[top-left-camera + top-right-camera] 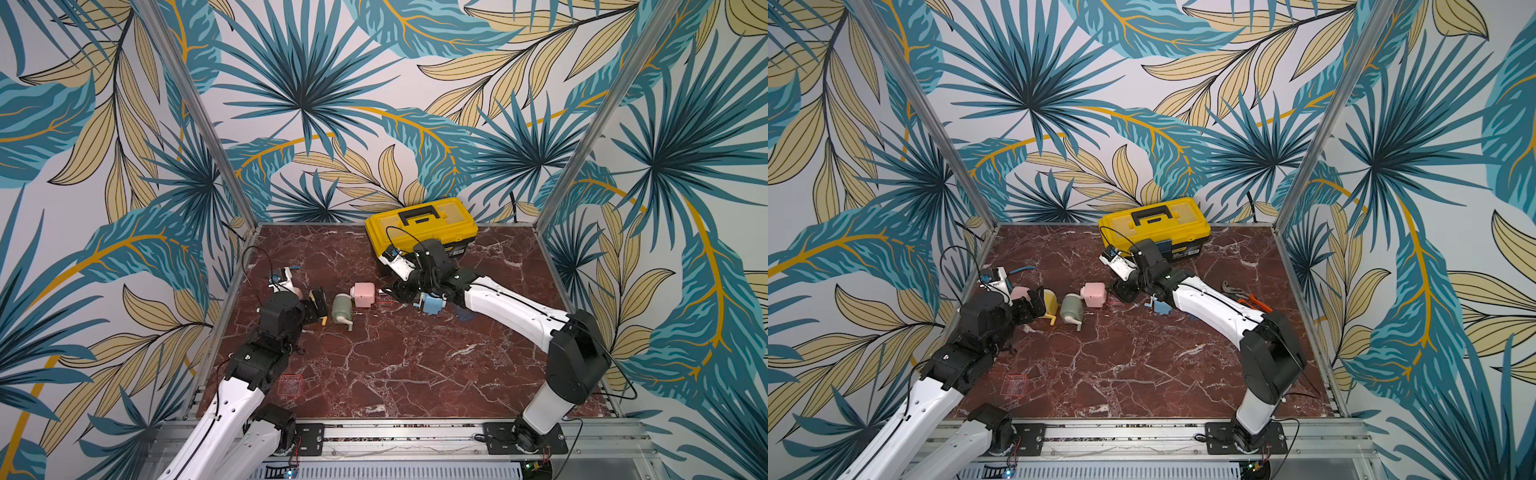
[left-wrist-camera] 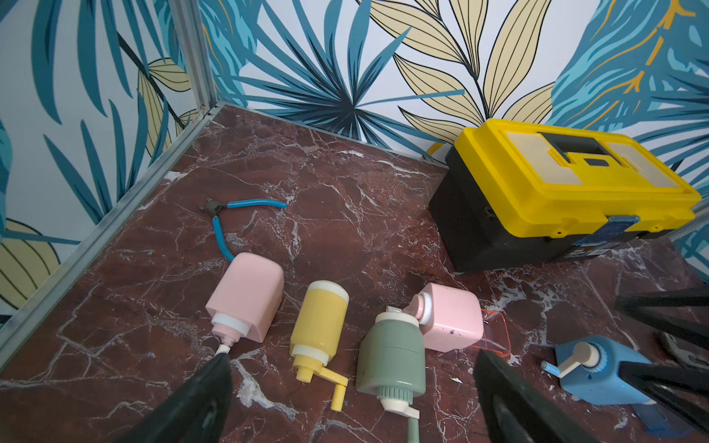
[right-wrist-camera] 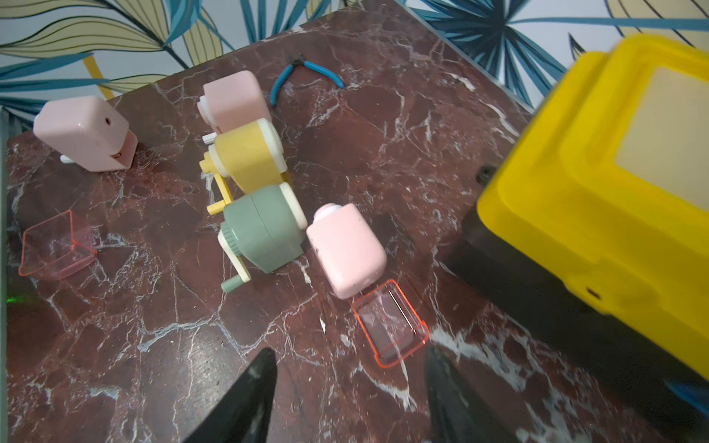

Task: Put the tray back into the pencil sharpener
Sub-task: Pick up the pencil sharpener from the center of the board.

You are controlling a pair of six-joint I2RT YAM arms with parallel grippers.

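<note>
- My right gripper (image 3: 350,351): in the right wrist view, its two black jaws stand apart with only bare table (image 1: 395,374) between them. Nothing is held.
- The tray (image 3: 391,322): clear with an orange rim, it lies flat just ahead of those jaws, apart from them. One short end meets the open end of the pink sharpener (image 3: 345,249). Most of the tray shows outside it, and I cannot tell whether any part sits inside.
- The pink sharpener lies on its side near the middle of the table in both top views, just beside the green sharpener (image 3: 261,230).
- My left gripper (image 2: 353,353): its jaws are spread wide and empty. In the left wrist view, the cranks of the green sharpener and the yellow sharpener (image 2: 320,318) show between them.
- Row, outward: the yellow sharpener, then a second pink sharpener (image 2: 245,291), all on their sides.
- The blue sharpener (image 2: 598,383) lies under my right arm's wrist.
- A second tray (image 1: 291,384) rests near the table's front, beside my left arm and well apart from the pink sharpener.
- The blue-handled cutters (image 2: 230,218) lie open beyond the row, and a yellow toolbox (image 1: 419,224) stands closed at the back wall.
</note>
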